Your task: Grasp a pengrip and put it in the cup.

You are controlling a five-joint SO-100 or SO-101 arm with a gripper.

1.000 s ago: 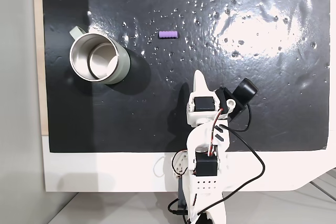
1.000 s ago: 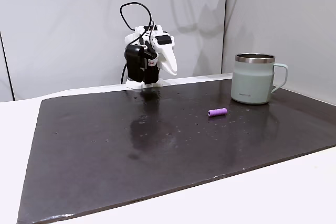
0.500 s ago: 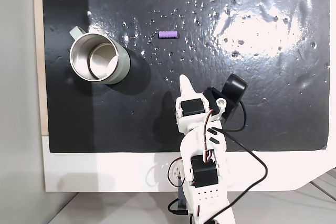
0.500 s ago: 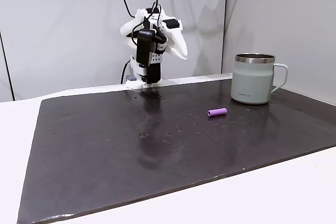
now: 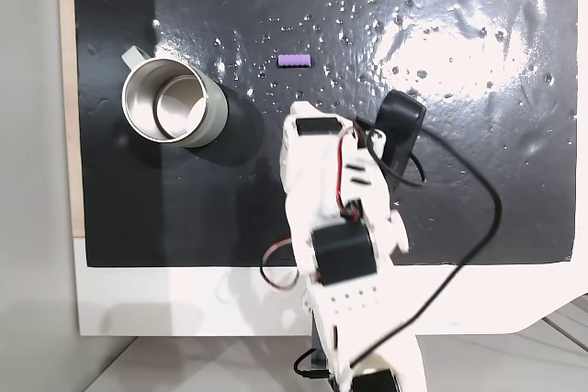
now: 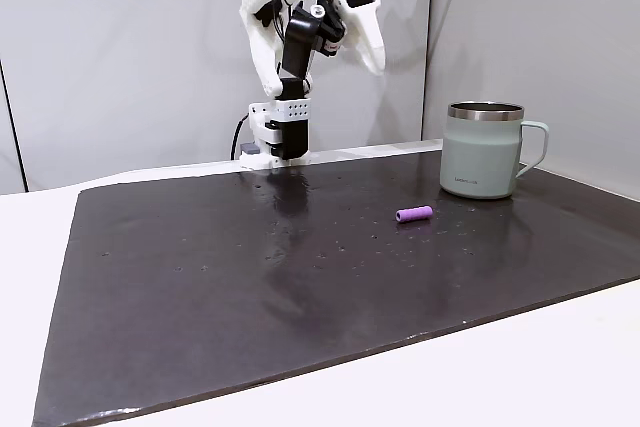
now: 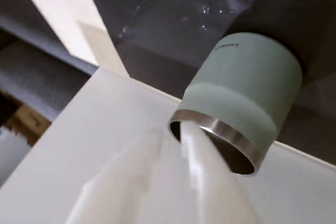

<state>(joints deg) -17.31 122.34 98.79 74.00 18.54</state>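
Purple against the dark mat, the pengrip (image 5: 295,61) lies flat on the worktop (image 6: 300,277), well below and ahead of the raised pincer (image 6: 372,47), free to be approached from above. Beside it the cup (image 6: 484,150) stands upright, mouth open to receive it. Whether the pincer's fingers are spread or pressed together I cannot tell; it carries nothing, so the grasp seems not yet begun.

arm: you've swung it up from its low fold by the base, now reared tall
gripper (image 6: 372,47): risen high above the mat, leaning left toward the cup (image 6: 484,150) side, further out over the far half
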